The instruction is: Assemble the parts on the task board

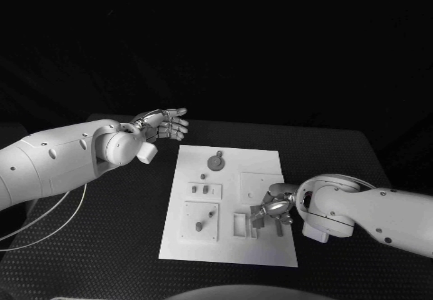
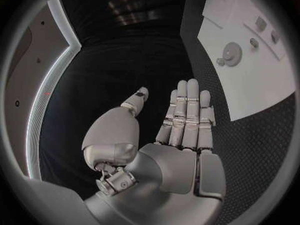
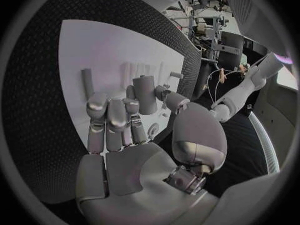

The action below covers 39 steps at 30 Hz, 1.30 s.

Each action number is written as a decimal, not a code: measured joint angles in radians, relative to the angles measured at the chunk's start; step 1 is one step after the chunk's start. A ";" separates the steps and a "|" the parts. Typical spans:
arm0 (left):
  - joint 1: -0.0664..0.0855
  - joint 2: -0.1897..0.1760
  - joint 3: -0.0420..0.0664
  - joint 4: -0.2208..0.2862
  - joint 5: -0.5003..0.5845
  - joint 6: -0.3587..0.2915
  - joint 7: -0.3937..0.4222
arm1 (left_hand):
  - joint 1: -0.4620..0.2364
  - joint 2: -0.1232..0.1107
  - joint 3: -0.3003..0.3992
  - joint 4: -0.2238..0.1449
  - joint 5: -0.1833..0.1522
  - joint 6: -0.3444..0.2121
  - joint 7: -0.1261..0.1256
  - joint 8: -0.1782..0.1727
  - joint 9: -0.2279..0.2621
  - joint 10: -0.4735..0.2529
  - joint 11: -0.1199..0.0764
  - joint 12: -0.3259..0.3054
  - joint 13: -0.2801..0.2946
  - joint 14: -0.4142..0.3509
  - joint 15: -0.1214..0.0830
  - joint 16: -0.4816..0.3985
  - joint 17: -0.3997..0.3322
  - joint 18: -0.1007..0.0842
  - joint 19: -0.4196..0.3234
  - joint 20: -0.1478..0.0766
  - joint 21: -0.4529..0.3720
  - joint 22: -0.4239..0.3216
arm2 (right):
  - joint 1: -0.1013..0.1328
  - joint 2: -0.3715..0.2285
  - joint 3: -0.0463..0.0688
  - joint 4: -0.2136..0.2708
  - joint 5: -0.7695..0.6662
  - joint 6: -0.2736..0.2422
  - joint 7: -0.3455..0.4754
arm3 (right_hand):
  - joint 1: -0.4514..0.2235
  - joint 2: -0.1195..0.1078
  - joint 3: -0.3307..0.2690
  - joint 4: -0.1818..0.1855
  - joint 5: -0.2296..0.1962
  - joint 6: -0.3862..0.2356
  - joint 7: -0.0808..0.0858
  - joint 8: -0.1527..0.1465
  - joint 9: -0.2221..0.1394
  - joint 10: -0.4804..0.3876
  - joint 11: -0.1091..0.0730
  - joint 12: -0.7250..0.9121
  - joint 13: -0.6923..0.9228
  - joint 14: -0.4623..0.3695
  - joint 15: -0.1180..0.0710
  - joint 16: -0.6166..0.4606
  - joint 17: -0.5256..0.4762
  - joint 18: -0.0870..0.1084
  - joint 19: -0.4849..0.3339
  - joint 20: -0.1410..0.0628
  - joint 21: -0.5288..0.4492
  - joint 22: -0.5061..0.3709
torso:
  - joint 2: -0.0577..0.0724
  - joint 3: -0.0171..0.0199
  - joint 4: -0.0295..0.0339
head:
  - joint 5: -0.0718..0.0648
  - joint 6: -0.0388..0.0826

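Note:
The white task board (image 1: pixel 230 247) lies in the middle of the black table. On it sit a round grey disc (image 1: pixel 216 163), small grey parts (image 1: pixel 199 188) and a short peg (image 1: pixel 200 226). My right hand (image 1: pixel 274 210) hovers over the board's right side and pinches a grey cylindrical part (image 3: pixel 145 94) between thumb and fingers. Just beyond its fingers another grey peg (image 3: pixel 87 80) lies on the board. My left hand (image 1: pixel 163 125) is raised off the board's far left corner, fingers straight, thumb apart, holding nothing. The left wrist view shows that hand (image 2: pixel 187 120) beside the board (image 2: pixel 262 80) and the disc (image 2: pixel 232 51).
A raised rectangular slot (image 1: pixel 239 225) sits on the board just left of my right hand. A thin pale cable (image 1: pixel 63 209) loops under my left arm at the table's left side. Black table surface (image 1: pixel 108 250) surrounds the board.

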<state>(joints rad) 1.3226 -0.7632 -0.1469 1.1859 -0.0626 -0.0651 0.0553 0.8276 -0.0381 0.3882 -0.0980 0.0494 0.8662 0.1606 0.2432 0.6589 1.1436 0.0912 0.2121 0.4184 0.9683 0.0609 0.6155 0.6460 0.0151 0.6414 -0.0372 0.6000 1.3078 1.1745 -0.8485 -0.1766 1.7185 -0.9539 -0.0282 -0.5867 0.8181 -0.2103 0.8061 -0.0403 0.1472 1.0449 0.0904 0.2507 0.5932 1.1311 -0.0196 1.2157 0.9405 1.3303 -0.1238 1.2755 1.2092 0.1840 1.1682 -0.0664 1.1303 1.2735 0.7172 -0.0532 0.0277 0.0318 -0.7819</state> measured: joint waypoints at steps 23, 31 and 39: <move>0.000 0.000 0.000 0.002 -0.003 0.000 -0.001 | 0.000 0.000 0.000 0.000 0.000 0.000 0.000 0.000 0.000 0.000 0.000 0.004 0.000 0.000 0.000 0.000 0.000 0.000 0.000 0.000 0.000 0.000 | -0.014 0.099 -0.036 -0.076 0.056 -0.011 -0.022 | -0.052 -0.003 0.019 -0.010 -0.071 0.003 -0.005 0.007 0.010 0.000 0.000 -0.005 0.000 0.003 0.001 -0.007 0.004 0.000 0.002 0.002 0.008 -0.008 | 0.000 0.0005 -0.0008 | 0.003 0.000; 0.000 0.000 0.000 0.004 -0.004 0.000 -0.001 | 0.000 0.000 0.000 0.000 0.000 0.000 0.000 0.000 0.000 0.000 0.000 0.004 0.000 0.000 0.000 0.000 0.000 0.000 0.000 0.000 0.000 0.000 | -0.015 0.112 -0.035 -0.080 0.041 -0.019 -0.021 | -0.062 -0.012 0.021 0.000 -0.089 0.008 -0.003 0.005 0.008 0.000 0.000 -0.006 0.000 0.005 0.002 -0.011 0.005 0.001 0.002 0.002 0.012 -0.012 | 0.000 0.0005 -0.0012 | 0.006 -0.002; 0.000 -0.001 0.000 0.004 -0.004 0.000 -0.001 | 0.000 0.000 -0.003 0.003 0.000 0.000 0.000 0.000 0.000 0.000 0.000 0.004 0.000 0.000 0.000 0.000 0.001 0.000 0.000 0.000 0.000 0.000 | -0.020 0.120 -0.035 -0.083 0.037 -0.022 -0.017 | -0.080 -0.030 0.012 0.016 -0.093 0.009 -0.004 0.002 0.005 0.004 -0.004 -0.006 0.000 0.005 0.002 -0.011 0.006 0.003 0.002 0.002 0.012 -0.015 | 0.000 -0.0005 -0.0009 | 0.010 -0.005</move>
<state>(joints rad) 1.3228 -0.7642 -0.1470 1.1900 -0.0669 -0.0651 0.0540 0.8276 -0.0381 0.3855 -0.0954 0.0494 0.8662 0.1606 0.2432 0.6589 1.1436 0.0912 0.2159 0.4185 0.9684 0.0609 0.6155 0.6466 0.0151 0.6414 -0.0372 0.6000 1.3074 1.1547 -0.7283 -0.2113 1.6351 -0.9166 -0.0497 -0.6037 0.7381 -0.2407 0.8183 -0.0247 0.0544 1.0544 0.0864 0.2523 0.5978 1.1352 -0.0231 1.2101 0.9404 1.3354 -0.1214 1.2644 1.2155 0.1873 1.1701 -0.0643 1.1421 1.2585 0.7175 -0.0537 0.0268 0.0417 -0.7864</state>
